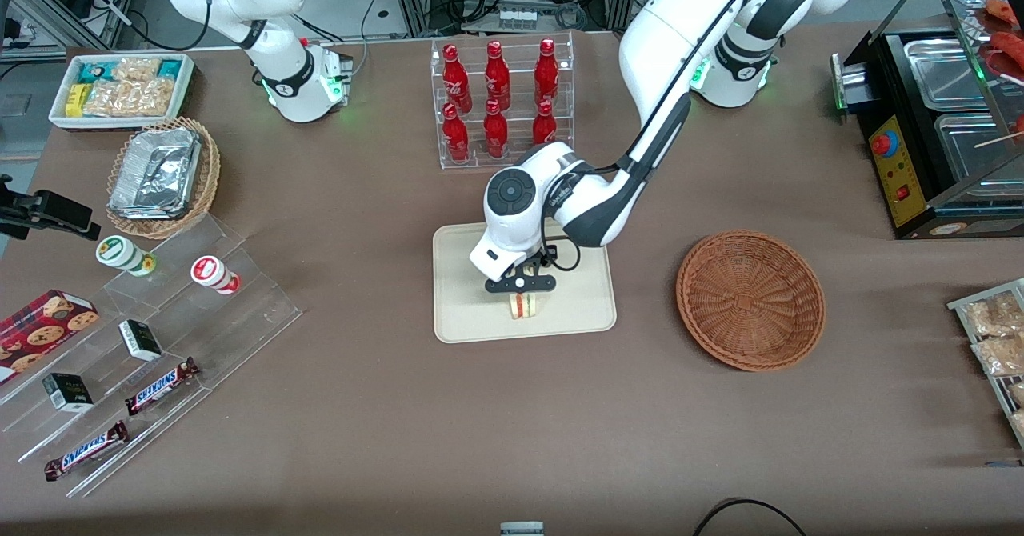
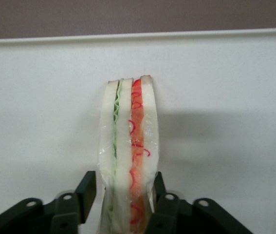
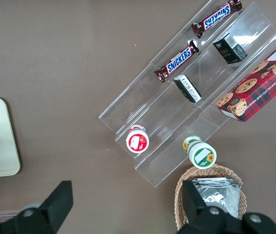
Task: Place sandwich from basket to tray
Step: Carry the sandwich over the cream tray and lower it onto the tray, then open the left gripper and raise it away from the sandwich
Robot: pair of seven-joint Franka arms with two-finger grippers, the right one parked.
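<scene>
The sandwich (image 1: 526,306), a pale wedge with green and red-orange filling, stands on edge on the cream tray (image 1: 464,320). The wrist view shows the sandwich (image 2: 128,141) upright against the tray's floor (image 2: 225,97). My left gripper (image 1: 520,284) hangs just above it, and its fingers straddle the wedge's upper part. The gripper (image 2: 124,192) is open. A thin gap shows between one finger (image 2: 88,187) and the bread, and the other finger sits close against the wrapper. The reddish-brown basket (image 1: 750,300) lies empty beside the tray, toward the working arm's end.
A clear rack of red bottles (image 1: 500,100) stands farther from the front camera than the tray. Clear stepped shelves with snacks (image 1: 152,336) and a tan basket of foil containers (image 1: 160,176) lie toward the parked arm's end. A black food warmer (image 1: 936,128) sits at the working arm's end.
</scene>
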